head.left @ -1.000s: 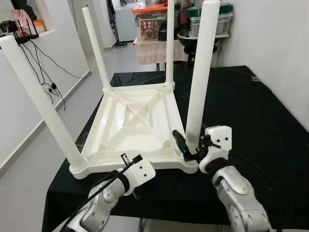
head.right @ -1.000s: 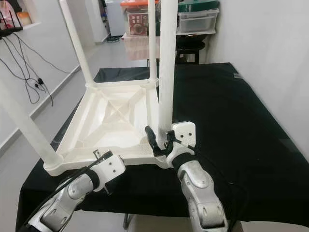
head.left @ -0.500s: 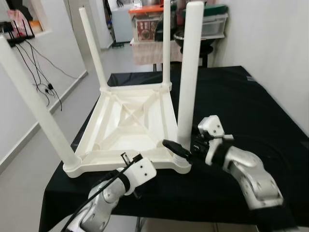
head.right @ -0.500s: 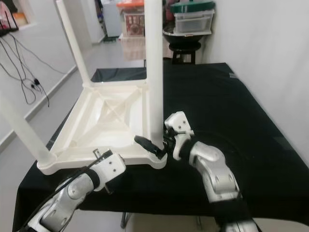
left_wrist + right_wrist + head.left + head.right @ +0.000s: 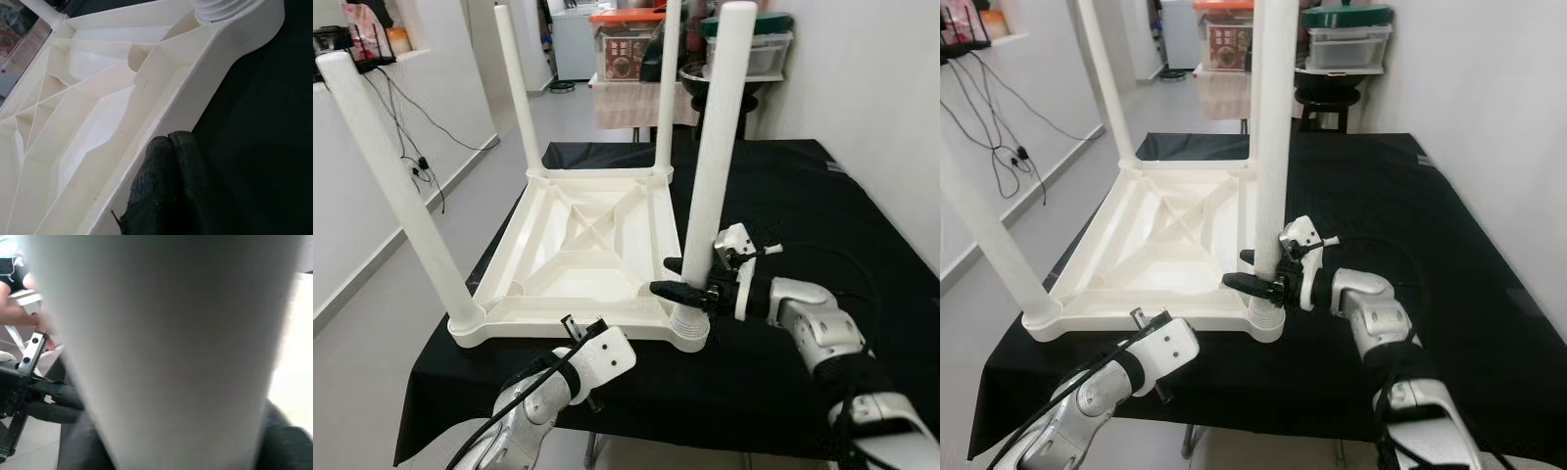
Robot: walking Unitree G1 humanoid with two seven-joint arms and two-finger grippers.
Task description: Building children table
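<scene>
— Progress first: how much of the children's table is built?

— Most of it, by the look of things. The white plastic table top (image 5: 582, 245) lies upside down on the black-covered work table (image 5: 803, 206), and four white legs stand up from its corners: the near right leg (image 5: 710, 186), the near left leg (image 5: 396, 186) and the two far legs (image 5: 514, 88).

— So what is left?

— My guess is seating that near right leg for good, then turning the whole thing onto its feet. The right gripper (image 5: 680, 277) reaches in from the right side, its two black fingers closed around the leg just above the socket (image 5: 688, 326); the right wrist view shows the white tube pressed between them.

— And the other arm?

— The left gripper (image 5: 168, 196) has its fingertips pinched together on nothing, touching or just beside the near rim of the top, between the two near legs.

— Anything in the way?

— Nothing on the cloth near the work. Beyond the work table's far end stand stacked storage boxes (image 5: 626, 44) and a dark stool (image 5: 715, 83). Cables (image 5: 416, 147) hang down the wall on the left. The near left corner sits close to the edge of the black cloth, so flipping would need care there.
</scene>
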